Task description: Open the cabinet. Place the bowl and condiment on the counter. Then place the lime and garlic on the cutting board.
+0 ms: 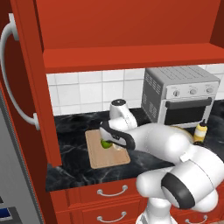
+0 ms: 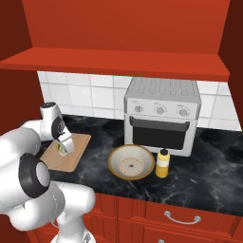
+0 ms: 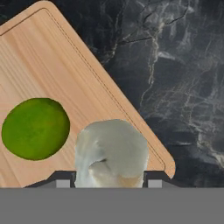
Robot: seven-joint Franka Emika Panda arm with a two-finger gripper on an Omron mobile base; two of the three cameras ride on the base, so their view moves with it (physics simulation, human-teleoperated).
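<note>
My gripper (image 3: 109,183) is shut on the off-white garlic (image 3: 111,151), low over the near corner of the tan cutting board (image 3: 65,70). The green lime (image 3: 36,128) lies on the board just beside the garlic. From the base, the gripper (image 1: 114,144) hangs over the board (image 1: 107,159) with the lime (image 1: 104,143) under it. The cream bowl (image 2: 131,162) and the yellow condiment (image 2: 163,163) stand side by side on the black counter (image 2: 204,175). The cabinet's door (image 1: 26,87) stands open at the left.
A silver toaster oven (image 2: 161,114) sits at the back of the counter behind the bowl. Red drawers (image 2: 180,218) run below the counter's front edge. The open cabinet shelf (image 1: 131,57) hangs above the work area.
</note>
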